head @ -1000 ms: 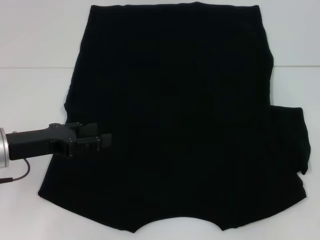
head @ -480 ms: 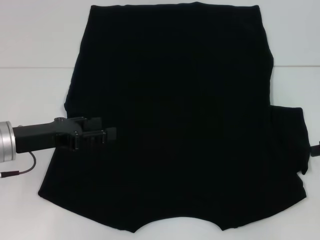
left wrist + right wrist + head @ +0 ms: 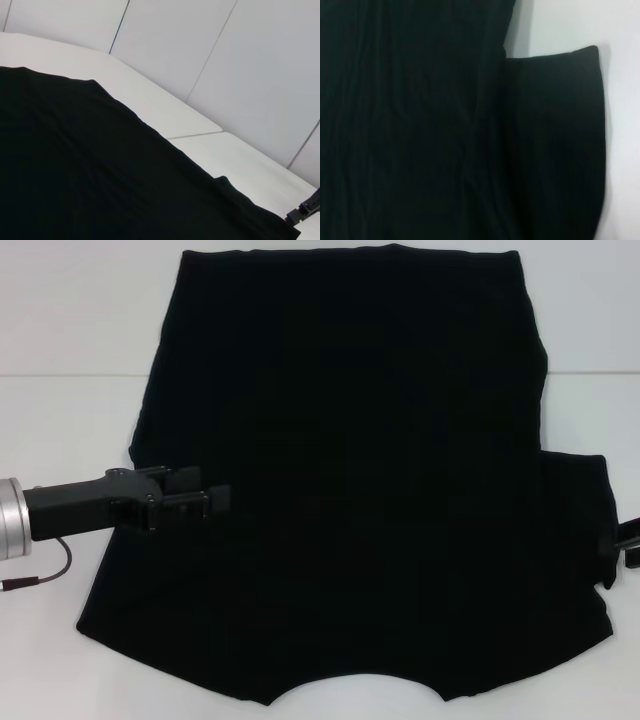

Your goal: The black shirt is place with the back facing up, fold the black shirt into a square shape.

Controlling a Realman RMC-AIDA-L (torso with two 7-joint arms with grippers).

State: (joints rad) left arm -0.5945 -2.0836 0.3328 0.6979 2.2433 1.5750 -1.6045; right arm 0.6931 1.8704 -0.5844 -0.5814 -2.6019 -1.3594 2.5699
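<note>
Your black shirt [image 3: 350,470] lies flat across the white counter [image 3: 70,330]. Your left gripper [image 3: 205,502] sits over its left edge, and it's open, not gripping. Your right gripper [image 3: 630,540] barely shows beside the spread right sleeve [image 3: 555,140]; its state is unclear.
</note>
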